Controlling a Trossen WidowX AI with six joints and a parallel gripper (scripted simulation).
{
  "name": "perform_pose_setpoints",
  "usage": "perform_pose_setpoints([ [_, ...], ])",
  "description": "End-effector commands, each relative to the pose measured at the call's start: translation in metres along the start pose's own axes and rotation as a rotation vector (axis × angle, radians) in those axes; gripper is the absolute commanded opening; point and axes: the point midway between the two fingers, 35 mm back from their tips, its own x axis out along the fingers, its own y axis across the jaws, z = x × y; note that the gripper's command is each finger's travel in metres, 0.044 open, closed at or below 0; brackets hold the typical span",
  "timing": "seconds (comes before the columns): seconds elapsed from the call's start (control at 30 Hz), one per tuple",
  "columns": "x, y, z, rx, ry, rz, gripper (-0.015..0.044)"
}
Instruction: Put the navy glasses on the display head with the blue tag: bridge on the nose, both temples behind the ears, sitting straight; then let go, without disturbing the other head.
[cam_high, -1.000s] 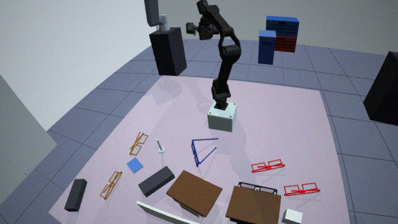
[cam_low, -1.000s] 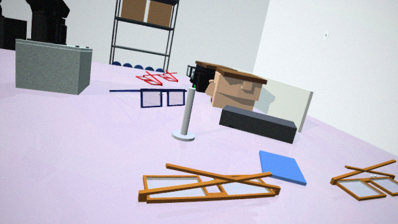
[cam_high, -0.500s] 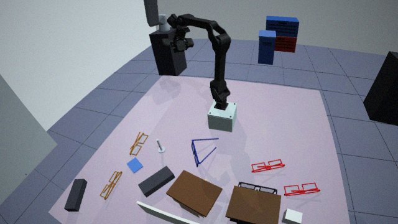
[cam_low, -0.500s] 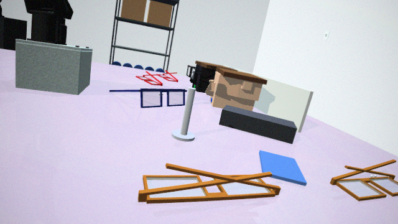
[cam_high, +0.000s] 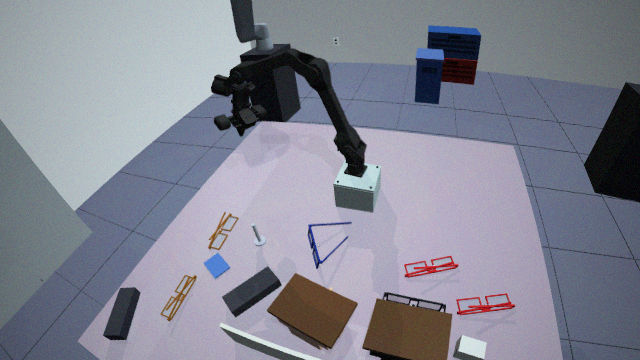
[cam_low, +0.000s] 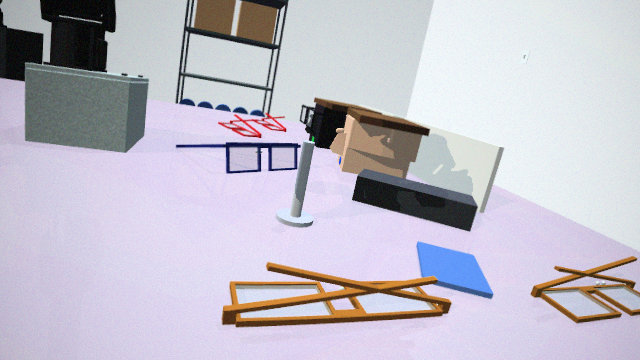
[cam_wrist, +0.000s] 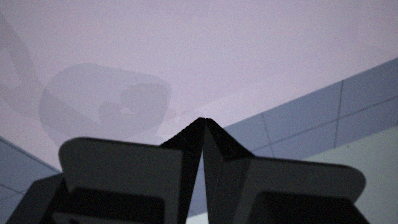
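Observation:
The navy glasses stand on the table with both temples unfolded, between the grey arm base and the heads. The head with the blue tag is tan with a flat brown top; its small blue tag shows low at the front. The other head also has a brown top, with a green tag and black glasses at its front. My gripper is shut and empty, raised far from the glasses; it is outside the exterior view.
A thin grey post stands near the navy glasses. Dark blocks, a blue square and a pale panel are near the blue-tag head. Orange glasses and red glasses lie either side.

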Motion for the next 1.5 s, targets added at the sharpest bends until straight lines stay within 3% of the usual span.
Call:
perform_pose_setpoints([
  [0.0,0.034,-0.048,0.034,-0.081,-0.080,0.005,0.0000],
  [0.33,0.122,-0.126,0.145,-0.305,-0.256,0.112,0.0000],
  [1.47,0.159,-0.122,0.155,-0.309,-0.259,0.114,0.0000],
])
